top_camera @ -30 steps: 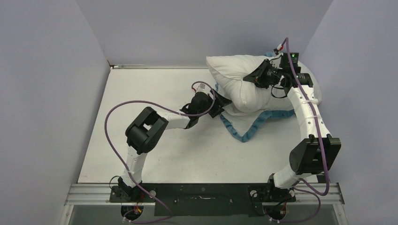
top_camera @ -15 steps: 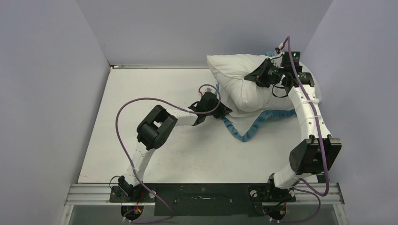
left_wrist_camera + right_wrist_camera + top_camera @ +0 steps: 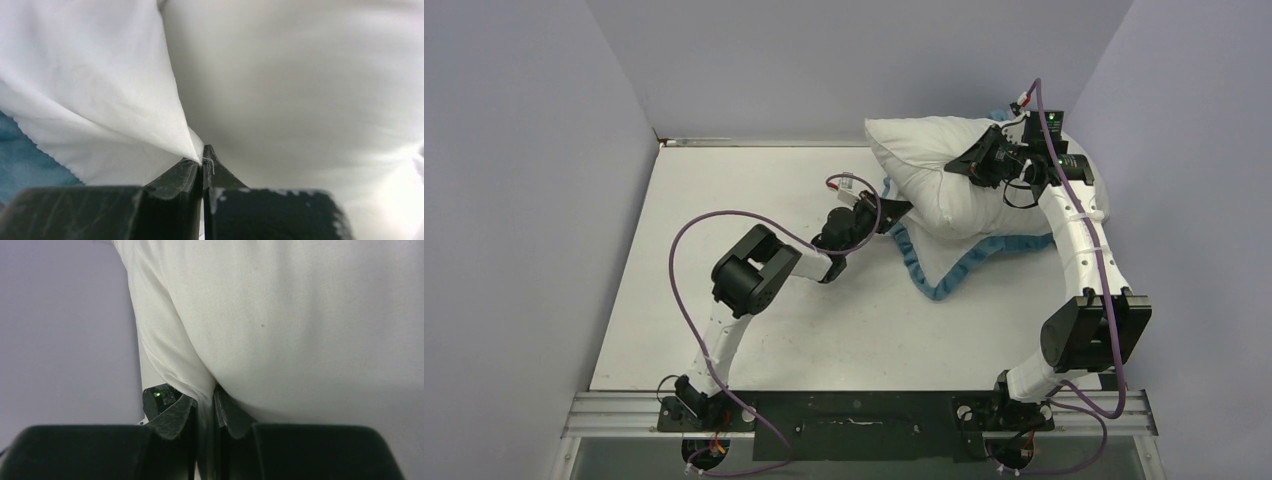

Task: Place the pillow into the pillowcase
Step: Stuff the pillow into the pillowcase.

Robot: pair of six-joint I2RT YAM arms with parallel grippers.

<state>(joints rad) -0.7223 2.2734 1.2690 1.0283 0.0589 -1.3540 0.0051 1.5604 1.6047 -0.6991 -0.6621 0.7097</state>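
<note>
Swinging in from a second ago and snapping closed, the left gripper (image 3: 876, 216) is now working at the near-left corner of the pillow (image 3: 944, 175). The right gripper (image 3: 969, 165) is lifting the pillow's top above the pillowcase (image 3: 949, 272).

Left wrist: its jaws are pinching a thin white pillowcase fold beside the pillow.

Right wrist: its jaws are clamping pillow fabric.

Insertion appears barely begun, with the pillow sitting largely outside.

Top view high behind, wrist views tight against pillow (image 3: 929, 170)
</note>
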